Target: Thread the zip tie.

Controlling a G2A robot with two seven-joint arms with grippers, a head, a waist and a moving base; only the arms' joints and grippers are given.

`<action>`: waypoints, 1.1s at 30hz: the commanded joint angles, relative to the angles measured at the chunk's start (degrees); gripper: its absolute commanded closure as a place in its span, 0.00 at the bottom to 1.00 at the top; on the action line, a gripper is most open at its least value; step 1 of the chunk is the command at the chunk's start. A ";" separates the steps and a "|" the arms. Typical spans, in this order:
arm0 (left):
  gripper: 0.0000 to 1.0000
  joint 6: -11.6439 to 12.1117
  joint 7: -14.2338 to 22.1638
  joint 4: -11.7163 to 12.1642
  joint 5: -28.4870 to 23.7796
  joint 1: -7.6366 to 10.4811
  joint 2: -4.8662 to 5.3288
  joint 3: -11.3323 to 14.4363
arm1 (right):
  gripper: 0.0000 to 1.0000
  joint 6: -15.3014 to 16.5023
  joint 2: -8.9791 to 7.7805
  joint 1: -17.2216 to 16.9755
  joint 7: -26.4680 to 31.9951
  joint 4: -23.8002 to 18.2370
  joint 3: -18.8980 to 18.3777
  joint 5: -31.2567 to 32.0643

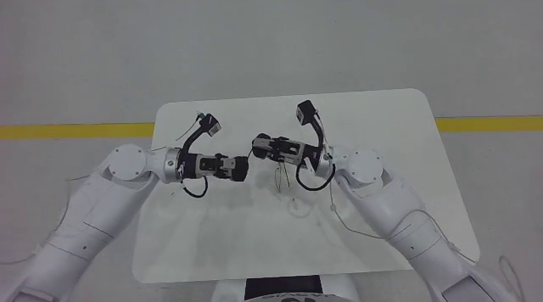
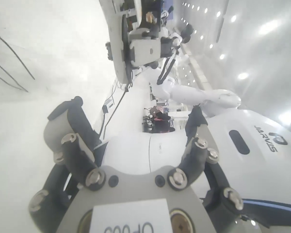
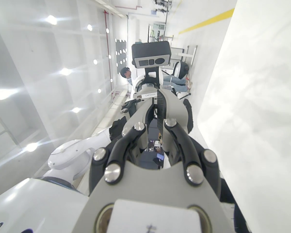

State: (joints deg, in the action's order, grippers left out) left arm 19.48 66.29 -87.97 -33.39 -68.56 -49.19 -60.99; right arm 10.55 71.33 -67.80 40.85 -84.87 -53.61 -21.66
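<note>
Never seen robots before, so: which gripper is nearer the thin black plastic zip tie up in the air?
Right. The right gripper is shut on the thin black plastic zip tie; the left gripper, open, faces it across a gap, not touching.

Left end effector (image 2: 135,106) is hovering high above the white desk (image 2: 51,25), its two dark-padded fingers (image 2: 72,120) spreading wide apart with nothing gripped between them. Farther off, the right end effector (image 2: 125,56) is pinching a thin dark zip tie (image 2: 116,104), whose free length is dangling away from the closed fingers. Three more thin dark ties (image 2: 17,56) are lying loose on the desk, well apart from both.
</note>
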 commanded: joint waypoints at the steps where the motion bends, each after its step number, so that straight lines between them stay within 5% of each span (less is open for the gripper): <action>1: 0.00 0.00 -0.24 -0.90 0.67 -1.76 -0.77 -2.48 | 1.00 0.99 0.22 -0.43 -1.09 0.04 -0.16 -2.44; 5: 0.00 0.00 -1.11 -1.54 1.23 -4.03 -2.47 -6.27 | 1.00 2.34 0.58 -1.08 -3.06 -0.09 -0.30 -4.55; 19: 0.00 0.00 -3.41 -2.32 0.90 -4.68 -2.71 -6.62 | 1.00 2.74 0.85 -2.03 -7.16 -1.32 -0.72 -4.55; 28: 0.00 0.00 -2.87 -2.11 -1.57 -6.85 -4.58 -10.02 | 1.00 3.32 2.22 -3.68 -16.78 -2.10 0.31 -7.87; 33: 0.00 0.00 -2.63 -2.35 -1.48 -7.17 -5.17 -10.24 | 1.00 3.18 2.47 -3.79 -17.18 -2.22 0.72 -8.82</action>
State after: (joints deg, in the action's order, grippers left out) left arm 19.48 63.67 -90.33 -34.87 -75.75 -54.39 -71.25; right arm 13.72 73.82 -71.59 23.64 -87.10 -52.88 -30.52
